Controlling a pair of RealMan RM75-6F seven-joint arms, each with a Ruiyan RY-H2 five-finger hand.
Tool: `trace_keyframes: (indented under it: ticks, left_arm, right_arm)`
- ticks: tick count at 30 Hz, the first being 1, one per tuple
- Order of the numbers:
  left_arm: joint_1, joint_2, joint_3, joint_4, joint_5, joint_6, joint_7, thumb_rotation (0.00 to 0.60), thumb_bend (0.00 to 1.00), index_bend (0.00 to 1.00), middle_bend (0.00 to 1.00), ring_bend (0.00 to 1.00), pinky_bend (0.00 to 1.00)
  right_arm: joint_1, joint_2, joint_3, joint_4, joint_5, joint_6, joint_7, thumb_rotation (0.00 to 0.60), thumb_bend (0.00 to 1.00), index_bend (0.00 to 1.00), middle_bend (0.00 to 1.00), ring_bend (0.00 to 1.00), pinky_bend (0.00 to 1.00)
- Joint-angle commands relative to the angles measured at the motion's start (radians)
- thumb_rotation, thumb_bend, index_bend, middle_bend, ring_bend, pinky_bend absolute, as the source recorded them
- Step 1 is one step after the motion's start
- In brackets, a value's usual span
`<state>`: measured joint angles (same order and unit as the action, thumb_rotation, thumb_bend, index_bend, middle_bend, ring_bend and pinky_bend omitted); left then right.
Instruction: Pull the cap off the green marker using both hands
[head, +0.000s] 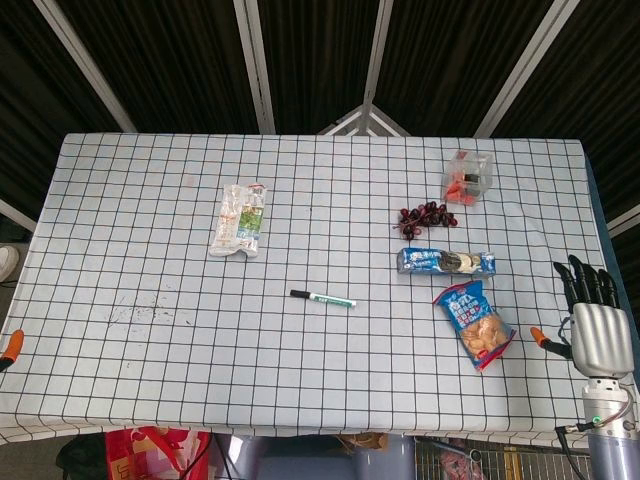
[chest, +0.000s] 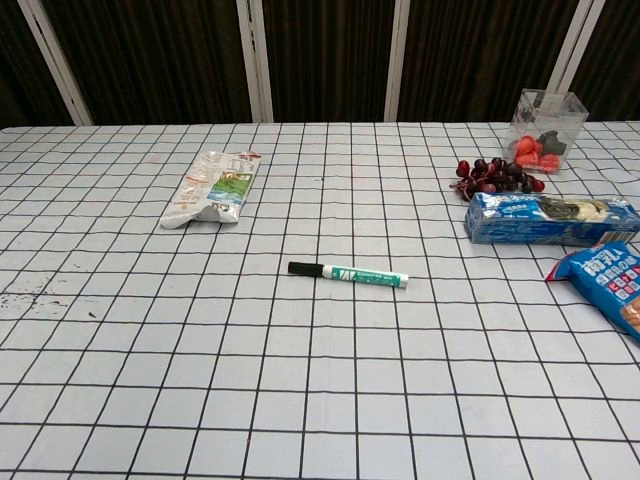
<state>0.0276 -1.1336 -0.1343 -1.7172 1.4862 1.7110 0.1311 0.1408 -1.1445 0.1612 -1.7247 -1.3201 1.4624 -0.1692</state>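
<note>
The green marker (head: 323, 298), its black cap (head: 299, 294) still fitted and pointing left, is found lying flat at mid-table, untouched, since the right hand (head: 596, 325) is held empty with fingers extended at the right edge, and the left hand's state cannot be determined.

Broad desk (head: 150, 400) under a white cloth ruled with thin black lines into squares, filling most of both views. Faint dark smudges on the cloth toward 8 o'clock (head view). Behind, at 12 o'clock, a dark wall (chest: 150, 60) of near-black ribbed panels, split by pale metal bars (chest: 255, 60) standing upright in the chest view and fanning outward in the head view. Even, soft light, without hard shadows. Below the near edge at 6 o'clock, a red patterned bag (head: 150, 452) on the floor.
</note>
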Motion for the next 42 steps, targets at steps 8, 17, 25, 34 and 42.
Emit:
trace_keyframes:
  ticks: [8,17,25,34,42]
  left_arm:
    - [0.016,-0.007,0.016,0.018,0.015,0.018,-0.013,0.6,0.42,0.01,0.0,0.0,0.03]
    - [0.018,-0.006,0.016,0.041,0.003,0.01,-0.038,0.6,0.42,0.01,0.0,0.0,0.03]
    - [0.028,-0.018,0.017,0.069,0.0,0.023,-0.068,0.6,0.42,0.01,0.0,0.0,0.03]
    - [0.022,-0.02,0.02,0.073,0.011,0.015,-0.054,0.6,0.42,0.02,0.0,0.0,0.03]
    - [0.019,-0.023,0.011,0.102,-0.026,-0.008,-0.062,0.6,0.42,0.02,0.0,0.0,0.03]
  right_arm:
    - [-0.001,-0.011,-0.005,0.002,-0.017,-0.001,0.032,0.6,0.17,0.2,0.04,0.05,0.02]
    - [0.022,-0.024,0.015,-0.058,0.005,-0.012,-0.032,0.6,0.17,0.2,0.04,0.05,0.02]
    - [0.071,-0.055,0.034,-0.105,0.041,-0.059,-0.118,0.6,0.17,0.25,0.04,0.05,0.0]
    - [0.19,-0.18,0.091,-0.181,0.151,-0.124,-0.307,0.6,0.17,0.33,0.04,0.05,0.0]
    - [0.392,-0.365,0.199,-0.188,0.445,-0.204,-0.555,0.6,0.17,0.35,0.04,0.05,0.0]
